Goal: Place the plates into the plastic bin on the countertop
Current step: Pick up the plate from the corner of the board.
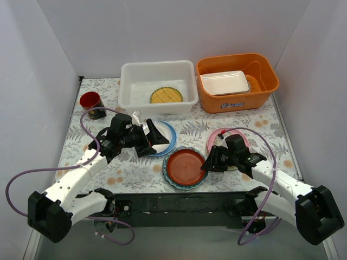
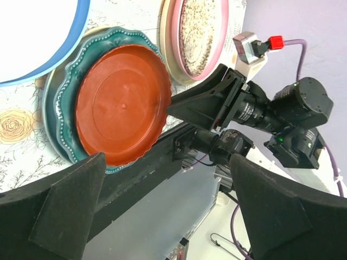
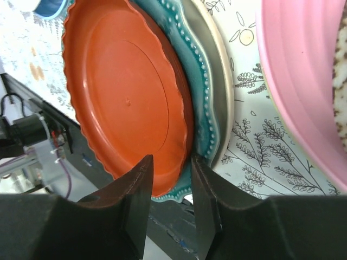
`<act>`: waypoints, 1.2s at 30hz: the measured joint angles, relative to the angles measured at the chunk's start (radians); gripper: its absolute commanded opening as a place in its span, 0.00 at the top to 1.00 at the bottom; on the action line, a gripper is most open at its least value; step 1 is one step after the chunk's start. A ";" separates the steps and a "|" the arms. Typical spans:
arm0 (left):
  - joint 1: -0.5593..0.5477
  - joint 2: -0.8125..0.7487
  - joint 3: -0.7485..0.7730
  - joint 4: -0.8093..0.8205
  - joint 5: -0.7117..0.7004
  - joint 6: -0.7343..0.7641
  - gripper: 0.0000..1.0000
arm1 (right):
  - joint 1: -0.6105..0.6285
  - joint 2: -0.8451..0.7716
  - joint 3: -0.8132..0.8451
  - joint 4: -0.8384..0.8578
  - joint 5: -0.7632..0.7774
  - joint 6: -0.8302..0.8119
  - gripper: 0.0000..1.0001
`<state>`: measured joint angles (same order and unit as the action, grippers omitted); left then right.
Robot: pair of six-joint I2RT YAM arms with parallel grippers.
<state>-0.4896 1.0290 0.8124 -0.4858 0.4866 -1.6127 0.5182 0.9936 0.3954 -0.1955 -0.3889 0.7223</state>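
The red plate (image 1: 186, 167) lies on the teal scalloped plate (image 1: 174, 181), which sits on a cream plate (image 3: 225, 92) near the front edge. My right gripper (image 1: 208, 162) is closing, its fingers (image 3: 135, 195) straddling the red plate's (image 3: 124, 92) right rim. My left gripper (image 1: 157, 138) is open and empty, over a white plate on a light blue plate (image 1: 169, 142). A pink plate (image 1: 218, 138) with a speckled grey one (image 2: 200, 32) on it lies to the right. The white plastic bin (image 1: 130, 89) at the back holds a yellow woven plate (image 1: 166, 95).
An orange tub (image 1: 238, 100) holding a white rectangular tray (image 1: 224, 82) stands right of the bin. A red cup (image 1: 91, 101) stands at the back left. Purple cables loop over both arms. The leaf-printed cloth (image 1: 130, 168) covers the countertop.
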 measured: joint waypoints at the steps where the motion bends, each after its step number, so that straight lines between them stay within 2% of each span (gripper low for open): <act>1: 0.000 -0.001 -0.004 0.000 0.000 0.000 0.02 | 0.010 0.004 0.008 -0.008 0.016 -0.002 0.61; 10: -0.003 -0.016 -0.019 0.000 0.001 -0.005 0.02 | 0.114 0.088 0.086 -0.057 0.156 -0.020 0.68; 12: -0.003 -0.021 -0.019 0.000 0.002 -0.008 0.02 | 0.142 0.112 0.106 -0.071 0.187 -0.019 0.72; 13: -0.003 -0.023 -0.020 0.000 0.002 -0.008 0.02 | 0.158 0.124 0.119 -0.080 0.209 -0.020 0.75; 14: -0.003 -0.026 -0.020 0.000 0.002 -0.011 0.02 | 0.173 0.135 0.132 -0.094 0.232 -0.021 0.86; 15: -0.003 -0.028 -0.021 0.001 0.002 -0.012 0.02 | 0.185 0.146 0.143 -0.106 0.254 -0.021 0.90; 16: -0.003 -0.031 -0.021 0.000 0.002 -0.015 0.02 | 0.195 0.153 0.151 -0.117 0.275 -0.026 0.98; 25: -0.003 -0.053 -0.039 -0.003 0.001 -0.023 0.02 | 0.205 0.119 0.155 -0.147 0.364 -0.011 0.99; 36: -0.003 -0.084 -0.056 -0.014 0.000 -0.022 0.02 | 0.205 0.085 0.156 -0.171 0.392 -0.011 0.99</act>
<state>-0.4931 0.9455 0.7563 -0.4995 0.4870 -1.6348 0.7231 1.0782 0.5518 -0.3664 0.0032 0.7113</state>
